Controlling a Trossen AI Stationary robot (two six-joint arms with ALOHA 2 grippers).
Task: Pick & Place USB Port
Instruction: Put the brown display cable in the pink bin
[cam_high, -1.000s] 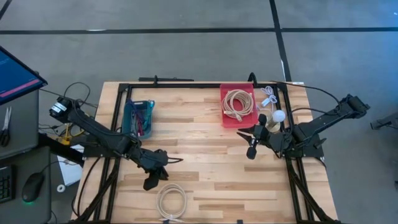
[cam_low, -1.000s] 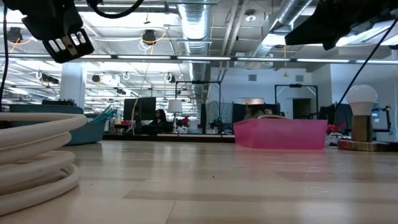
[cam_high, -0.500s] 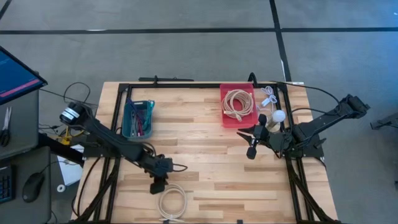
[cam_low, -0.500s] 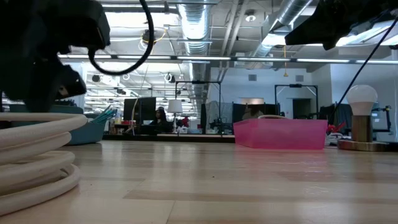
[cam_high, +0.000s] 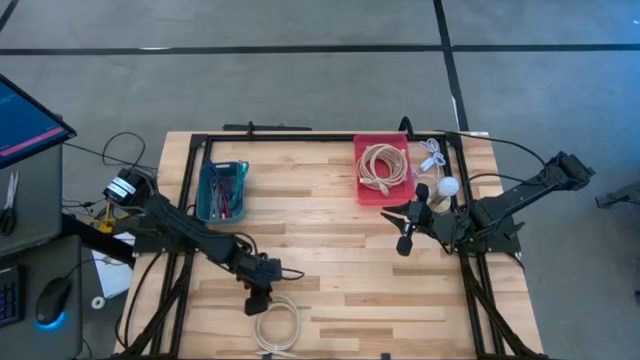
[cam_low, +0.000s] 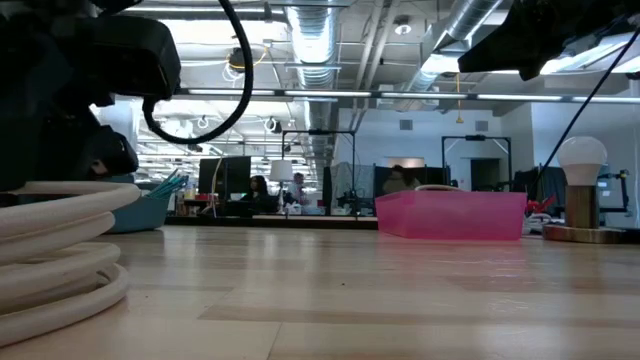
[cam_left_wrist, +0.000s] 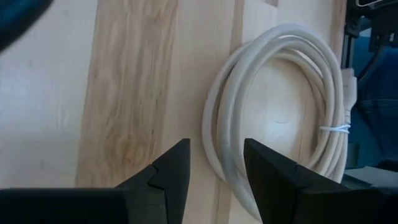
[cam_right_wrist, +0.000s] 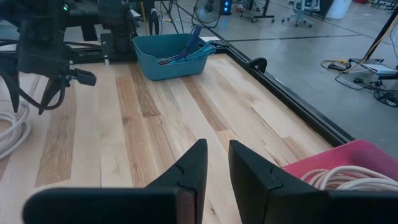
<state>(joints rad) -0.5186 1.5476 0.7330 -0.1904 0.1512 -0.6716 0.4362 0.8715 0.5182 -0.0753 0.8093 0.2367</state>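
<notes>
A coiled white cable (cam_high: 275, 325) lies flat on the wooden table near its near edge; it also fills the left of the low view (cam_low: 50, 260). My left gripper (cam_high: 258, 300) hangs low over the coil's far-left side, open. In the left wrist view (cam_left_wrist: 214, 168) one finger stands outside the coil (cam_left_wrist: 280, 118) and the other inside the ring, with the strands between them. I see no touch. My right gripper (cam_high: 404, 230) waits open near the red bin, off the table surface (cam_right_wrist: 211, 165).
A red bin (cam_high: 382, 170) holding a tan coiled cable sits at the far right. A teal bin (cam_high: 222, 190) with cables stands at the far left. A lamp with a white bulb (cam_high: 447, 187) and a small white cable (cam_high: 432, 155) are by the right arm.
My left gripper has moved toward the near edge and down, from above the bare wood to just over the white coil's far-left side. The coil has stayed where it was.
</notes>
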